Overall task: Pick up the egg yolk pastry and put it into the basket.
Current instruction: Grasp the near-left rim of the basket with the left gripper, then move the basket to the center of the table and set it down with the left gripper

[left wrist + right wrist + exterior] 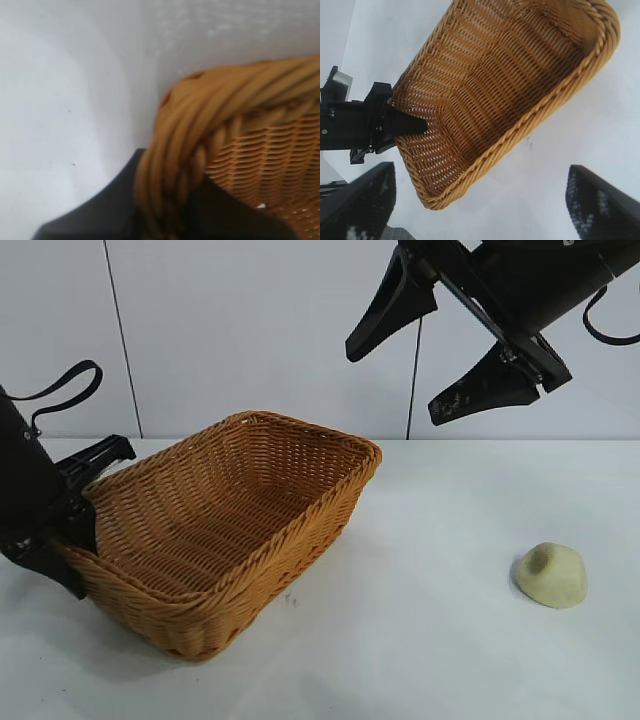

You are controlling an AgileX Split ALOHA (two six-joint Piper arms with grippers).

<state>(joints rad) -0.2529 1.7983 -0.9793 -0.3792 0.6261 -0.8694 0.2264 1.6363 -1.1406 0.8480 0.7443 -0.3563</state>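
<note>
The egg yolk pastry, a pale yellow dome, lies on the white table at the right, far from both grippers. The orange-brown wicker basket stands left of centre. My left gripper is shut on the braided rim at the basket's left short end. The left wrist view shows that rim pinched between the dark fingers. In the right wrist view one left finger reaches inside the basket. My right gripper hangs open high above the table, between basket and pastry, with nothing held.
White table with bare surface between the basket and the pastry. A white panelled wall stands behind. The right gripper's two fingers hang well to the right of the basket's near corner.
</note>
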